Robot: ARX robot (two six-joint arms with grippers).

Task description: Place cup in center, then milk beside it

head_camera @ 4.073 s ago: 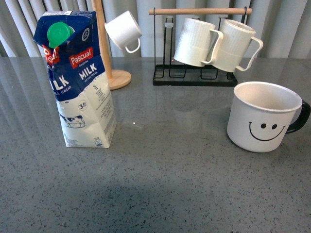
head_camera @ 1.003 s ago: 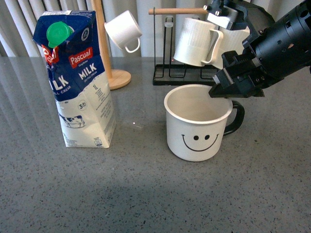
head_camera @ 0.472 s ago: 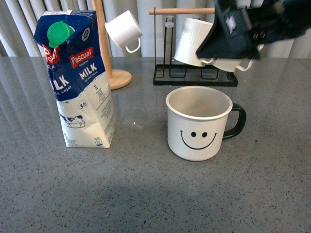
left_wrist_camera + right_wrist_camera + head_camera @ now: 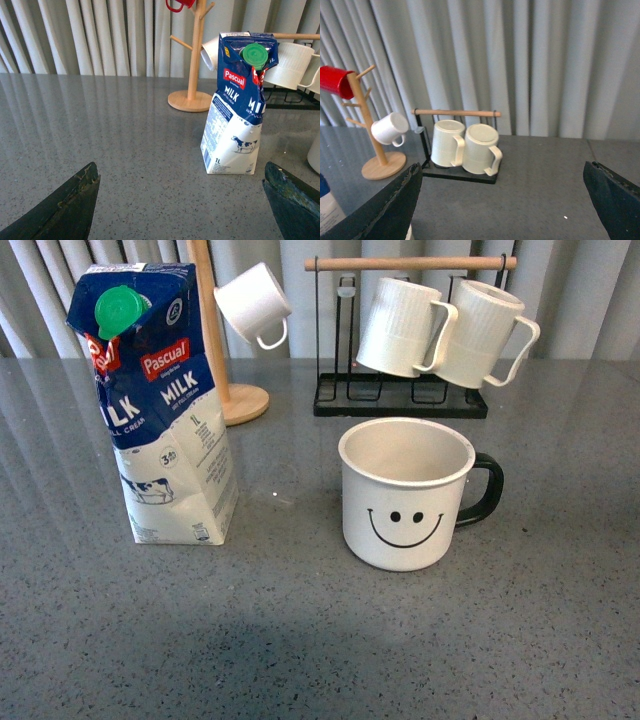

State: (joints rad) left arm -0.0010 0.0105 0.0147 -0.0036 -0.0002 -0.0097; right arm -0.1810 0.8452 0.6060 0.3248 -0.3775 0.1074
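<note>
The cup, a white mug with a black smiley face and black handle, stands upright in the middle of the grey table, handle pointing right. The blue-and-white milk carton with a green cap stands upright to its left, a clear gap between them. No arm shows in the front view. In the left wrist view my left gripper is open and empty, low over the table, with the milk carton ahead of it. My right gripper is open and empty, raised and facing the back of the table.
A black rack with a wooden bar holds two ribbed white mugs behind the cup. A wooden mug tree at the back left carries a small white cup and, in the right wrist view, a red cup. Grey curtains close the back.
The cup went from the table's right side to the middle. The right gripper let go of it, rose, and has left the front view. The milk carton has not moved.
</note>
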